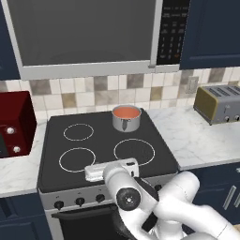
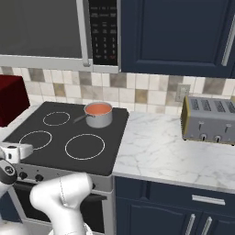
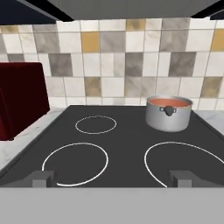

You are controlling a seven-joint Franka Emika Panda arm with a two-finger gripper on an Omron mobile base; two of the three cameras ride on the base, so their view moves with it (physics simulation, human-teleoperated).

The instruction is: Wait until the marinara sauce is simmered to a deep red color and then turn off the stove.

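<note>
The marinara sauce (image 1: 126,112) (image 2: 98,109) (image 3: 169,102) is a smooth orange-red disc inside a shiny steel saucepan (image 1: 126,123) (image 2: 101,120) (image 3: 168,120). The pan stands on the back right ring of the black stove (image 1: 101,139) (image 2: 69,131) (image 3: 127,142). A row of small black knobs (image 1: 79,201) (image 2: 39,177) lines the stove's silver front panel. My gripper (image 1: 110,169) (image 2: 13,151) (image 3: 113,178) hovers over the stove's front edge, level and facing the backsplash. It is open and holds nothing, well short of the pan.
A red microwave (image 1: 14,126) (image 2: 11,98) (image 3: 19,98) stands left of the stove. A grey overhead microwave (image 1: 89,33) (image 2: 46,27) hangs above. A toaster (image 1: 219,104) (image 2: 209,120) sits on the marble counter (image 1: 201,136) (image 2: 160,147) to the right.
</note>
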